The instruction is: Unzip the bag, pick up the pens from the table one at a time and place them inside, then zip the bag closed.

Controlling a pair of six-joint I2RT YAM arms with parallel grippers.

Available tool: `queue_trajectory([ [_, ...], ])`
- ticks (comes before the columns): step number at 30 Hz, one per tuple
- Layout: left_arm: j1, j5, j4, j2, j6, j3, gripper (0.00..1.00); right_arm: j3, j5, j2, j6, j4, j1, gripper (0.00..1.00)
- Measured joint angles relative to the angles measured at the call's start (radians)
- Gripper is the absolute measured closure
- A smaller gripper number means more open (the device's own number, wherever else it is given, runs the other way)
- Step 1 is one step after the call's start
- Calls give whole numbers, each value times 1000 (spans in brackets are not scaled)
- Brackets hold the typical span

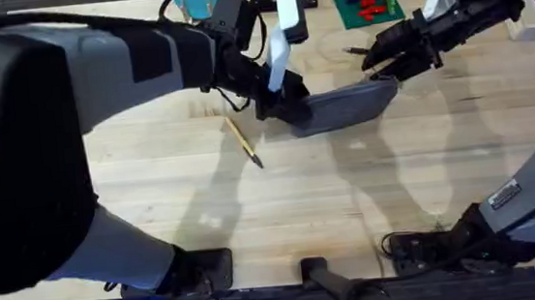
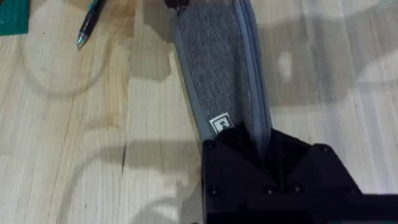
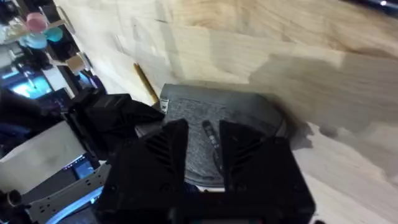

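Looming dark under the overhead camera, the left arm reaches to the bag (image 1: 346, 106), its left hand (image 1: 285, 102) clamped on the bag's near end. At the opposite end, the right hand (image 1: 388, 65) has its fingers apart above the zipper. 1 yellow pen (image 1: 243, 141) lies nearby on the table (image 1: 349, 191).

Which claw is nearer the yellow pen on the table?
Left. The left claw sits at the bag's near end, just beyond the yellow pen; the right claw is at the bag's far end.
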Motion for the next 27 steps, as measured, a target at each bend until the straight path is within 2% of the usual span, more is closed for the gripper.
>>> queue_trajectory([
  [3, 0, 0, 0, 0, 0, 0, 959, 0, 10, 0, 0, -7, 0, 725],
  [9, 0, 0, 0, 0, 0, 0, 959, 0, 15, 0, -13, -26, 0, 736],
  [12, 0, 0, 0, 0, 0, 0, 959, 0, 18, 0, -34, -54, -7, 926],
  [13, 0, 0, 0, 0, 0, 0, 959, 0, 18, 0, -39, -60, -11, 958],
  [27, 0, 0, 0, 0, 0, 0, 958, 0, 18, 0, -97, -90, -69, 969],
])
